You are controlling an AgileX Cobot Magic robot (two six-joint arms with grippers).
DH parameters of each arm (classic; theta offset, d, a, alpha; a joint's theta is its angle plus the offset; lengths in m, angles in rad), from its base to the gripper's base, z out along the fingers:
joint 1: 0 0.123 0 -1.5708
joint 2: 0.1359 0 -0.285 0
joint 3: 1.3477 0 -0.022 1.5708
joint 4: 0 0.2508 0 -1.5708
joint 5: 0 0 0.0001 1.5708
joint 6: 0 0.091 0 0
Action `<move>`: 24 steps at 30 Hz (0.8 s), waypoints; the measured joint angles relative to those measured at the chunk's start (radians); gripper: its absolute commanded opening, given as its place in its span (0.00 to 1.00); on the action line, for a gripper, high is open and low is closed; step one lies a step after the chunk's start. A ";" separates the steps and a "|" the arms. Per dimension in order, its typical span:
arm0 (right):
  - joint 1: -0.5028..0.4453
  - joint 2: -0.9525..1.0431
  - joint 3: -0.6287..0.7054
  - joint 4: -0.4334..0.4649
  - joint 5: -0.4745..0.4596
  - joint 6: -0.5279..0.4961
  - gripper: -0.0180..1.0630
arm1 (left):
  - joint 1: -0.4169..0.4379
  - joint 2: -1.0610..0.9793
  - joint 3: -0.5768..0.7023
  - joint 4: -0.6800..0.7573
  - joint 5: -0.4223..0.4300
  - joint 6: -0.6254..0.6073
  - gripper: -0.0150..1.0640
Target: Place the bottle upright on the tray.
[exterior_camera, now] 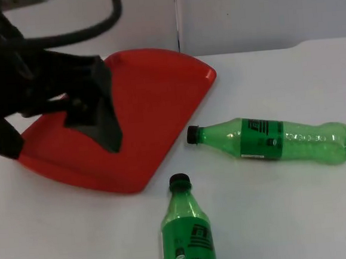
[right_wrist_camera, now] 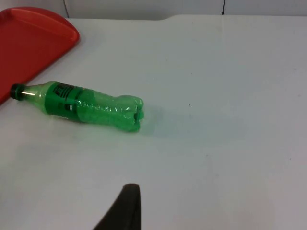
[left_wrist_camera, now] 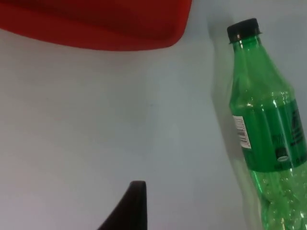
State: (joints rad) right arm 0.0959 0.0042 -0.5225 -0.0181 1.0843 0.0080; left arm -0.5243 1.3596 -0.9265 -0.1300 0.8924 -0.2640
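Left gripper (exterior_camera: 94,120) hovers over the table in front of the tray (exterior_camera: 153,101), open and empty. One bottle (exterior_camera: 269,138) lies well right of it, off the tray's right edge. Second bottle (exterior_camera: 187,233) lies at the table's near edge.

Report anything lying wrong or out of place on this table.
Both green bottles lie on their sides on the white table, off the red tray: one bottle right of it, the near bottle in front. The left gripper hangs over the table in front of the tray.
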 measured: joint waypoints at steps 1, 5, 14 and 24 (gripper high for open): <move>0.000 0.000 0.000 0.000 0.000 0.000 0.99 | -0.022 0.022 0.000 0.016 -0.011 -0.033 0.99; 0.000 0.000 0.000 0.000 0.000 0.000 0.99 | -0.061 0.067 0.000 0.044 -0.029 -0.072 0.99; 0.000 0.000 0.000 0.000 0.000 0.000 0.99 | -0.109 0.140 0.000 0.055 -0.076 -0.139 0.99; 0.000 0.000 0.000 0.000 0.000 -0.008 0.99 | -0.142 0.199 0.000 0.063 -0.134 -0.217 0.99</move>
State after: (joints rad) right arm 0.0959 0.0042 -0.5225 -0.0181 1.0843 0.0000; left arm -0.6664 1.5586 -0.9265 -0.0674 0.7580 -0.4812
